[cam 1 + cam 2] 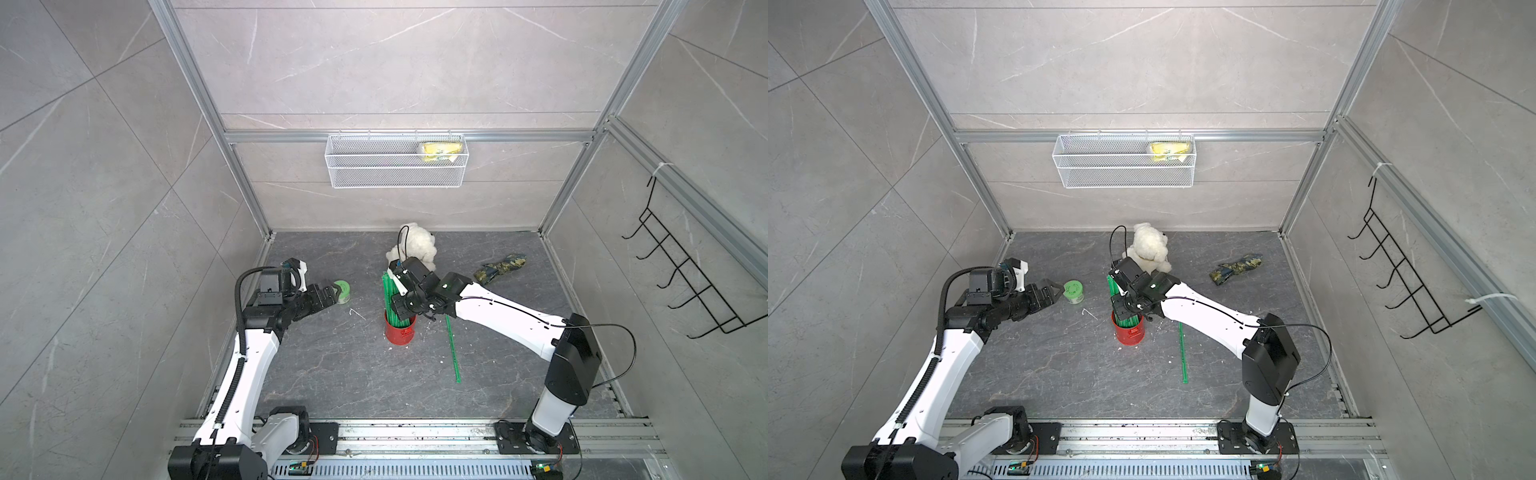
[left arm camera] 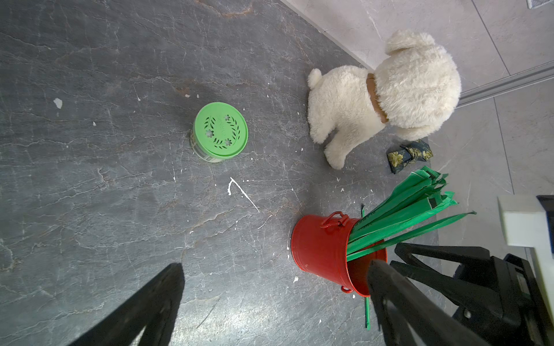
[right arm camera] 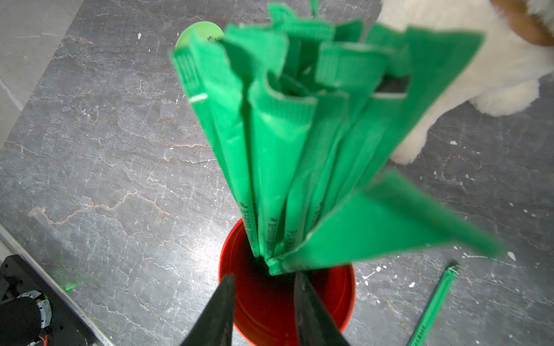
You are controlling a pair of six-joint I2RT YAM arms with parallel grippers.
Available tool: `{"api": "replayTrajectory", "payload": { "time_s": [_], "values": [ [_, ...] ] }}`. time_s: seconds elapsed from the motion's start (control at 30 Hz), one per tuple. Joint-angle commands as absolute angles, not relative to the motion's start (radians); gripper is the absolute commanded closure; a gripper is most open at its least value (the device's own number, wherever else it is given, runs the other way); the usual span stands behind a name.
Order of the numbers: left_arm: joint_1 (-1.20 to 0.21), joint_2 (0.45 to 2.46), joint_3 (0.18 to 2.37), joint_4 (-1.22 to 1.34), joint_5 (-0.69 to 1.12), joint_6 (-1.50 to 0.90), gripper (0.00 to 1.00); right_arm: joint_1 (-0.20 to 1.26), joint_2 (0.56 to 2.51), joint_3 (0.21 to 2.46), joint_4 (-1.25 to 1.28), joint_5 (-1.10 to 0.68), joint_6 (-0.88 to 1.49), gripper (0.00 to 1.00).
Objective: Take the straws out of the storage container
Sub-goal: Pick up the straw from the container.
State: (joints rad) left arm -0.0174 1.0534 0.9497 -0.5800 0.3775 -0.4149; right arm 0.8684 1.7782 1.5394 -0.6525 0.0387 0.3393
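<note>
Most of the straws (image 3: 284,149) bunched upright in the storage container (image 1: 400,332) at the middle of the surface (image 1: 332,374); one loose straw (image 1: 454,353) flat just beside it. Right hand (image 3: 263,280) at the bundle above the rim, fingers (image 3: 215,314) slightly apart; clamped or not, cannot tell. Left hand (image 1: 333,294) spread wide beside a green-lidded jar (image 1: 344,289). White plush dog (image 1: 415,245) behind.

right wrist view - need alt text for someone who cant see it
Green wrapped straws fan up out of a small red can on a dark stone floor, with the right pincer parted at their base. One loose straw lies beside the can; a white plush toy is nearby.
</note>
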Motion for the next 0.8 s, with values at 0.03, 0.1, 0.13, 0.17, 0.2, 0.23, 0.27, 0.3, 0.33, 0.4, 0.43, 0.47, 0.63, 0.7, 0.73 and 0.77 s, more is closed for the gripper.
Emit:
{"api": "replayTrajectory", "payload": {
  "time_s": [0.03,0.1,0.13,0.17,0.2,0.23,0.27,0.3,0.33,0.4,0.43,0.47,0.63,0.7,0.73,0.77],
  "values": [
    [-0.018,1.052,0.987,-0.59,0.412,-0.389,0.0,0.861,1.802,1.575,-0.65,0.062,0.321,0.66],
    [-0.018,1.054,0.987,-0.589,0.411,-0.39,0.0,0.858,1.804,1.575,-0.65,0.066,0.321,0.66],
    [-0.018,1.053,0.987,-0.59,0.414,-0.389,0.0,0.856,1.804,1.576,-0.649,0.067,0.321,0.67],
    [-0.018,1.055,0.986,-0.589,0.414,-0.39,0.0,0.854,1.804,1.575,-0.648,0.067,0.321,0.67],
    [-0.018,1.057,0.987,-0.59,0.414,-0.39,0.0,0.853,1.806,1.575,-0.647,0.069,0.321,0.67],
    [-0.018,1.058,0.987,-0.59,0.416,-0.39,0.0,0.852,1.809,1.576,-0.647,0.068,0.321,0.68],
    [-0.017,1.058,0.987,-0.59,0.417,-0.391,0.0,0.85,1.811,1.577,-0.646,0.067,0.319,0.68],
    [-0.018,1.058,0.987,-0.589,0.418,-0.391,0.0,0.848,1.813,1.578,-0.646,0.067,0.319,0.69],
    [-0.017,1.058,0.987,-0.59,0.418,-0.389,0.0,0.847,1.815,1.579,-0.644,0.065,0.32,0.69],
    [-0.018,1.058,0.987,-0.59,0.418,-0.388,0.0,0.843,1.82,1.583,-0.64,0.06,0.317,0.71],
    [-0.018,1.058,0.987,-0.59,0.417,-0.388,0.0,0.842,1.823,1.587,-0.641,0.056,0.315,0.71],
    [-0.018,1.058,0.987,-0.59,0.417,-0.388,0.0,0.841,1.827,1.592,-0.643,0.053,0.313,0.71],
    [-0.018,1.06,0.987,-0.59,0.417,-0.389,0.0,0.838,1.839,1.61,-0.647,0.046,0.31,0.78],
    [-0.018,1.063,0.988,-0.59,0.419,-0.388,0.0,0.838,1.839,1.616,-0.65,0.042,0.31,0.81],
    [-0.018,1.063,0.988,-0.59,0.419,-0.389,0.0,0.838,1.838,1.619,-0.653,0.041,0.31,0.82],
    [-0.018,1.063,0.987,-0.589,0.419,-0.389,0.0,0.836,1.839,1.622,-0.656,0.039,0.309,0.83]
  ]
}}
